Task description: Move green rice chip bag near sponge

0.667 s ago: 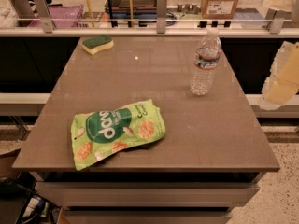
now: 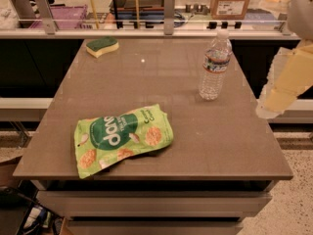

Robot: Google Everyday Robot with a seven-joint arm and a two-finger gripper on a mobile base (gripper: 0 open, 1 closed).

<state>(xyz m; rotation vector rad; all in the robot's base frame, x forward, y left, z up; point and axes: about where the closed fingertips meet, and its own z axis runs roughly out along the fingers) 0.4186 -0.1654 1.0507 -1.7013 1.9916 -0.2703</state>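
Note:
The green rice chip bag (image 2: 122,137) lies flat near the table's front left, light green with a dark green circle and orange chip pictures. The sponge (image 2: 101,46), dark green over yellow, sits at the far left corner of the table, well apart from the bag. The cream-coloured fingers of my gripper (image 2: 288,80) show at the right edge, beside the table and level with its middle. Its white housing shows at the top right corner. Nothing touches the bag or the sponge.
A clear plastic water bottle (image 2: 214,66) stands upright at the table's right, toward the back. The brown table (image 2: 161,82) has a glass rail with metal posts (image 2: 169,6) behind it. A cardboard box (image 2: 232,0) sits beyond the rail.
My arm at the right edge has shifted slightly left. The bag, sponge and bottle have not moved.

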